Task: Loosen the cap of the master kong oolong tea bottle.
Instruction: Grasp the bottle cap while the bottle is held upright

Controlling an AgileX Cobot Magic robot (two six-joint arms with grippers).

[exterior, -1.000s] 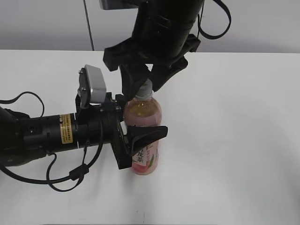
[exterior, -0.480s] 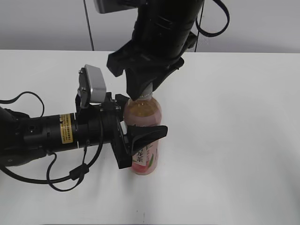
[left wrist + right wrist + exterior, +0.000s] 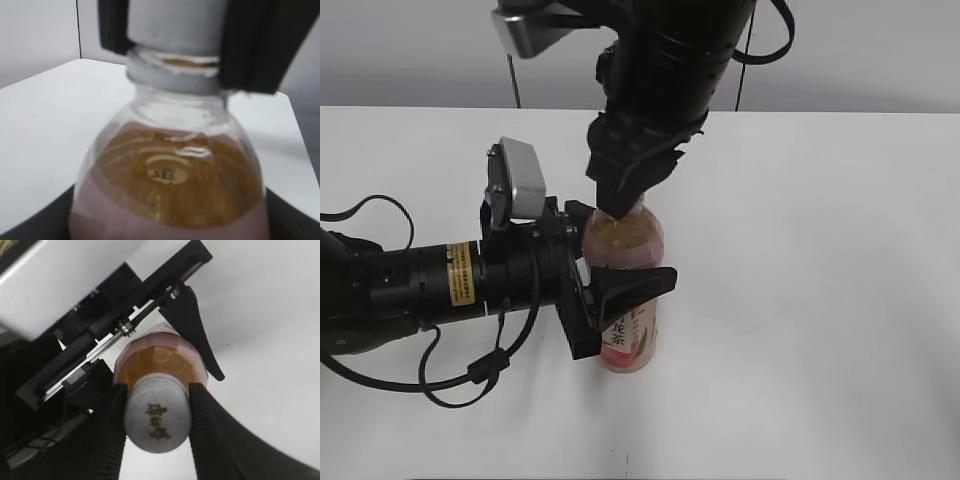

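The master kong oolong tea bottle (image 3: 626, 243) stands upright on the white table, with its pink label (image 3: 633, 338) low down. My left gripper (image 3: 620, 290) reaches in from the left and is shut around the bottle's middle. My right gripper (image 3: 625, 200) comes down from above and hides the cap in the exterior view. In the right wrist view the white cap (image 3: 157, 421) sits squeezed between both black fingers (image 3: 114, 435), and the right gripper (image 3: 159, 392) is shut on it. The left wrist view shows the bottle's shoulder (image 3: 170, 170) and the cap (image 3: 172, 25) between those fingers (image 3: 260, 45).
The white table (image 3: 820, 300) stretches round the bottle, with a grey wall behind. The left arm and its cables (image 3: 410, 290) lie across the table's left side. The right arm (image 3: 670, 60) hangs above the bottle.
My right gripper's fingers stood open either side of the cap; they have closed on it and the wrist has turned. The left gripper and bottle have stayed still.
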